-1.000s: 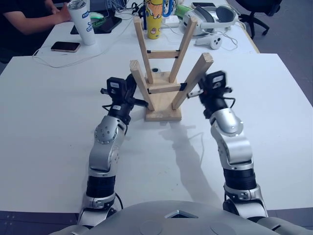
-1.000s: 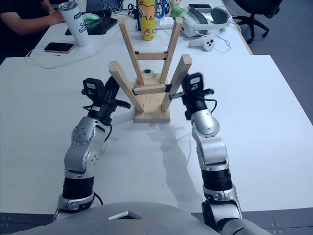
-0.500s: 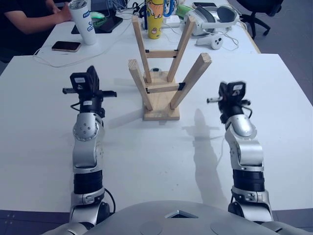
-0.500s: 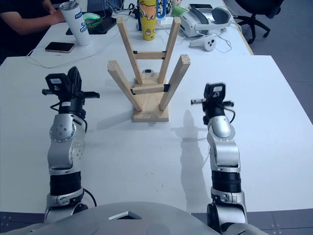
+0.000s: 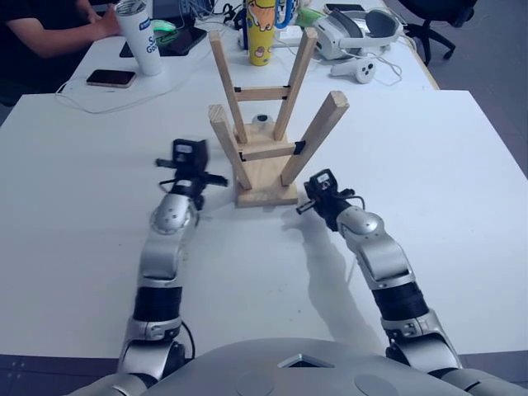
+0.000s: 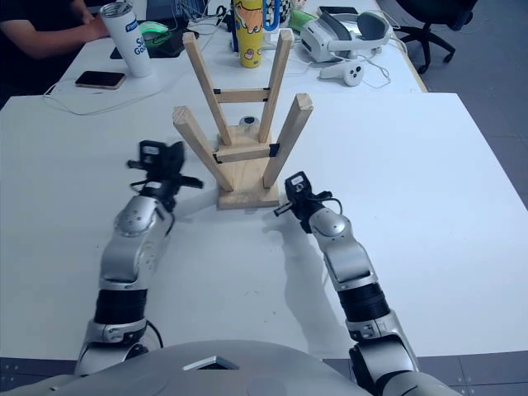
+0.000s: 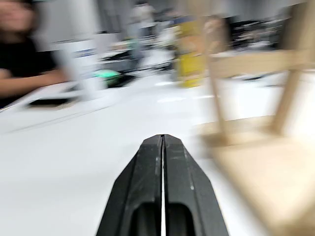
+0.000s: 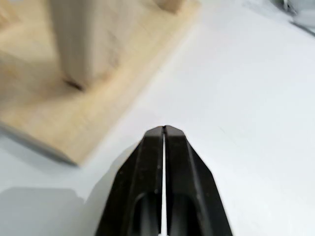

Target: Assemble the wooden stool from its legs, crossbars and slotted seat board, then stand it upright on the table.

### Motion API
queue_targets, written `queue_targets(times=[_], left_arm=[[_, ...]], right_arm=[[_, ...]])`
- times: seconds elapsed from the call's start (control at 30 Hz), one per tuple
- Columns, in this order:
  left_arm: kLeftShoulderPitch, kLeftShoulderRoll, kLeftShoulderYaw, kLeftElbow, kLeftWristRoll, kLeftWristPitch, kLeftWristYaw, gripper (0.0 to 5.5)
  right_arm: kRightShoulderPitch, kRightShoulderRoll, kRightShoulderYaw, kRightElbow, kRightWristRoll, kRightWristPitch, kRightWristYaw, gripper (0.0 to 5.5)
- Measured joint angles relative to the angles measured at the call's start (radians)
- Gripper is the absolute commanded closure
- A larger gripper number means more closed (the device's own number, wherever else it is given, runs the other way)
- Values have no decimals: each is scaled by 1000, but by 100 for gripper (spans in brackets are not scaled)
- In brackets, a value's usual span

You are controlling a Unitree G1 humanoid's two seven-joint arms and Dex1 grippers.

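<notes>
White table (image 5: 82, 247) | upturned stool (image 5: 267, 153) between left hand (image 7: 162, 142), right hand (image 8: 164, 131)

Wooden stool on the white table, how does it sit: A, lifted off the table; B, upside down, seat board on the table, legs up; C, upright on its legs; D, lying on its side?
B: the pale wooden stool rests its flat seat board on the white table, four legs pointing up.
</notes>
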Motion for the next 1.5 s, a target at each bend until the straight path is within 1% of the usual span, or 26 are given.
queue_targets(times=[0.03, 0.1, 0.2, 0.27, 0.37, 0.53, 0.7, 0.77, 0.87, 0.93, 1.0, 1.07, 1.13, 1.17, 1.27, 1.37, 1.4, 1.43, 1.47, 1.5], left_arm=[[24, 24, 29, 3, -4, 2, -9, 549], [76, 76, 38, 15, -22, 35, -71, 549], [173, 143, -76, 2, -74, 127, -263, 549], [221, 179, -171, -63, -120, 179, -390, 549], [214, 182, -238, -142, -160, 241, -446, 549], [161, 101, -283, -174, -176, 241, -419, 549], [80, 3, -297, -131, -149, 195, -322, 549], [61, -14, -303, -103, -117, 189, -275, 549], [55, -3, -322, -51, -60, 208, -232, 549], [59, 14, -339, -22, -35, 231, -225, 549], [57, 23, -345, -24, -32, 238, -225, 549], [58, 33, -348, -22, -32, 243, -229, 549], [58, 33, -345, -22, -32, 241, -226, 549], [58, 33, -343, -22, -33, 235, -225, 549], [58, 33, -342, -17, -35, 221, -226, 549], [57, 33, -339, 1, -35, 207, -226, 549], [57, 33, -335, 5, -36, 205, -226, 549], [56, 33, -329, 10, -36, 204, -226, 549], [53, 33, -324, 10, -37, 200, -226, 549], [53, 33, -323, 9, -37, 196, -227, 549]], right_arm=[[11, -4, -1, 3, 0, 0, 7, 550], [21, -7, 15, 6, -3, -11, 15, 550], [26, 3, 47, 5, 1, -21, 45, 550], [37, 11, 65, -4, 11, -32, 64, 550], [40, 14, 82, -11, 13, -34, 80, 550], [42, 18, 91, -15, 12, -35, 92, 550], [28, 13, 130, -17, 12, -36, 137, 550], [21, 17, 144, -15, 13, -35, 151, 550], [15, 19, 135, -11, 19, -35, 163, 550], [6, 3, 97, -9, 41, -29, 178, 550], [-22, -30, 29, -8, 55, -25, 185, 550], [-111, -77, -128, -31, 143, -16, 201, 550], [-212, -82, -235, -64, 236, -10, 211, 550], [-301, -75, -302, -91, 328, -1, 213, 550], [-505, -32, -433, -136, 559, 23, 175, 550], [-731, 29, -548, -175, 778, 23, 53, 550], [-774, 71, -558, -212, 849, 29, -4, 550], [-771, 113, -534, -254, 891, 46, -33, 550], [-735, 142, -481, -282, 903, 74, -45, 550], [-652, 165, -395, -293, 891, 120, -64, 550]])
